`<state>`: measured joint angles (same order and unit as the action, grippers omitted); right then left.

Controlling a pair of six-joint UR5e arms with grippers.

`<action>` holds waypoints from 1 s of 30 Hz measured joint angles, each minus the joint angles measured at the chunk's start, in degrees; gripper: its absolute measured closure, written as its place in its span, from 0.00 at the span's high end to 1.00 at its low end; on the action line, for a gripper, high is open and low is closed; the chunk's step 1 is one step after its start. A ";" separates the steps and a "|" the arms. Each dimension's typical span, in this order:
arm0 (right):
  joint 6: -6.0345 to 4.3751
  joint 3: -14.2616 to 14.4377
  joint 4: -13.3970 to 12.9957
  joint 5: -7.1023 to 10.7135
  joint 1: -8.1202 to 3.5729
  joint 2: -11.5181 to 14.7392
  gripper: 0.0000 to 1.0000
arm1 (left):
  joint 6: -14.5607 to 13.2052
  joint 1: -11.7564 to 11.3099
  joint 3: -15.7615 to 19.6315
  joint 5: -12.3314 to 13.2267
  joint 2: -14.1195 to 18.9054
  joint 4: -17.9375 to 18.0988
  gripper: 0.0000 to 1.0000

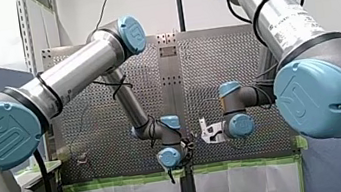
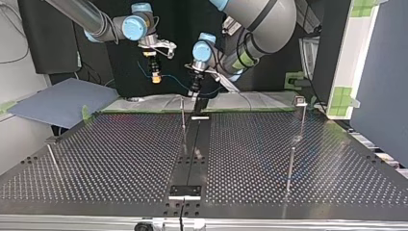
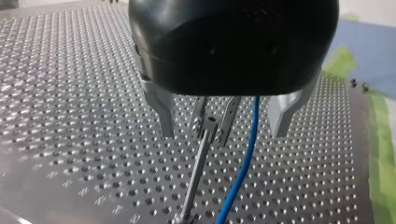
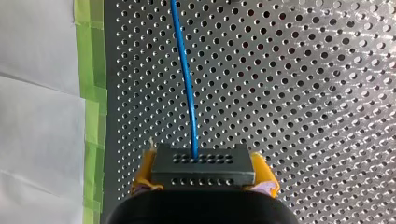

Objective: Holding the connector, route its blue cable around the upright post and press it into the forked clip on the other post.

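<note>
Blue cable [image 3: 247, 154] passes between the spread metal fingers [image 3: 161, 109] of my left gripper [image 3: 222, 133]. It lies just beside the forked clip [image 3: 208, 125] and, as far as I can judge, is not yet inside its slot. Its long axis goes almost along the post [image 3: 193, 182], only a little tilted. My right gripper [image 4: 204, 179] pinches the connector [image 4: 203, 163] between its yellow pads [image 4: 261, 168], and the cable leaves it straight ahead. In the top view the connector hangs at about 10 o'clock from my left gripper. I think the coming move needs a small sideways shift of the cable toward the fork, and my left arm is the nearer one to the clip.
</note>
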<state>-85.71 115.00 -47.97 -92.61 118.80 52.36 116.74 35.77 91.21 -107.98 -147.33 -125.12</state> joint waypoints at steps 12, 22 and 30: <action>0.02 0.00 -0.15 1.46 0.19 0.00 0.00 | 0.30 -0.17 0.00 -2.68 0.00 0.06 0.07; 0.08 -0.05 0.05 2.17 0.21 0.02 0.00 | -2.67 -0.27 0.00 -4.32 0.00 -0.78 0.00; 0.00 -0.07 0.06 2.15 -0.01 0.05 0.00 | -5.87 -0.06 0.00 -5.67 0.00 -0.19 0.00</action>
<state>-85.71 114.93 -47.91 -90.47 118.80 52.40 110.87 35.72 91.21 -113.65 -147.33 -125.30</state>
